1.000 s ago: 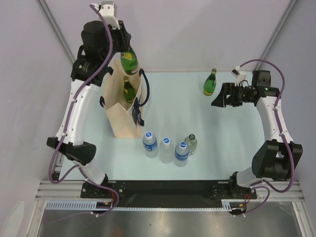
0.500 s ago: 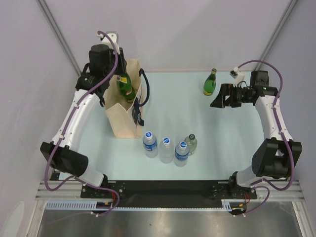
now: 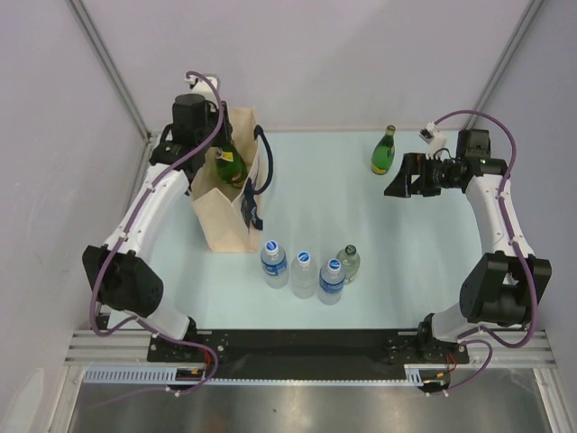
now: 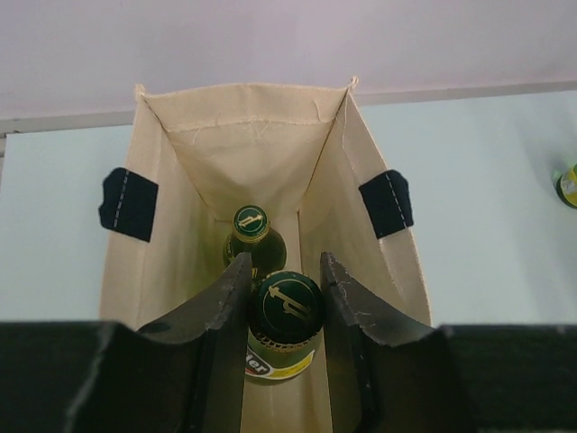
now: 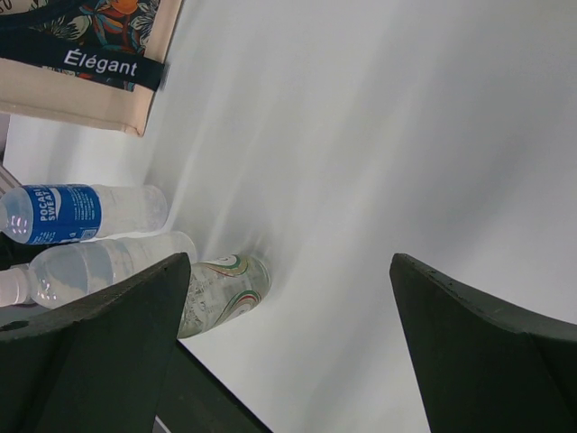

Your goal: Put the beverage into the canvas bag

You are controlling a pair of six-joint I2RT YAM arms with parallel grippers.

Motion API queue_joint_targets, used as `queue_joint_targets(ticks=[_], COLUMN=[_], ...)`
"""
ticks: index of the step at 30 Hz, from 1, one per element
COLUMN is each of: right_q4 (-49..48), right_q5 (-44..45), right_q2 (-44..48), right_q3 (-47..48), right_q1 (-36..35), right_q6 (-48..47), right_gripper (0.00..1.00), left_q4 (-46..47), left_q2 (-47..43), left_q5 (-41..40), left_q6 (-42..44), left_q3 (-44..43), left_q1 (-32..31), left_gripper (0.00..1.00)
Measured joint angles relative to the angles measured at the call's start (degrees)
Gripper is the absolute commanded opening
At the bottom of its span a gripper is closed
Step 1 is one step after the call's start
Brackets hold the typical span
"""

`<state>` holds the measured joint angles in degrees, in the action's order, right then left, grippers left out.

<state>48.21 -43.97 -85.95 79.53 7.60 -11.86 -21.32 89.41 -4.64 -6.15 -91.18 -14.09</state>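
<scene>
Fixed overhead camera looks down from the near side over the whole pale blue desk. Left wrist camera peers closely down into the upright beige canvas bag. Right wrist camera, rolled sideways, views that bag's printed side and the clear plastic water bottles across the desk.

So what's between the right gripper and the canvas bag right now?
Top view: only bare table between the right gripper and the canvas bag; the lone green bottle stands farther back, off that line.

Matt canvas bag, glossy glass bottle
</scene>
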Motion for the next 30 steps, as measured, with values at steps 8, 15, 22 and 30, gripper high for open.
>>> queue_joint_targets(ticks=[8, 15, 22, 30], right_q4=[0.02, 0.13, 0.2, 0.22], right_q5=[0.09, 0.63, 1.05, 1.05], right_q2=[-0.09, -0.74, -0.81, -0.83], right_q3=[0.0, 0.0, 0.0, 0.0], right_q1=[0.0, 0.0, 0.02, 0.07], right_q6=[-0.02, -0.22, -0.22, -0.22], right_gripper=[1.0, 1.0, 1.0, 1.0], left_q4=[2.58, 4.44, 6.23, 6.75], left_q2=[5.16, 8.41, 12.22, 16.57], left_q5=[2.6, 7.32, 10.34, 11.47], left_q6=[-0.46, -0.94, -1.31, -1.29], left_q3=[2.38, 2.38, 2.14, -0.28], left_q1=[0.79, 0.9, 0.9, 0.98], left_gripper=[0.0, 0.0, 0.0, 0.0])
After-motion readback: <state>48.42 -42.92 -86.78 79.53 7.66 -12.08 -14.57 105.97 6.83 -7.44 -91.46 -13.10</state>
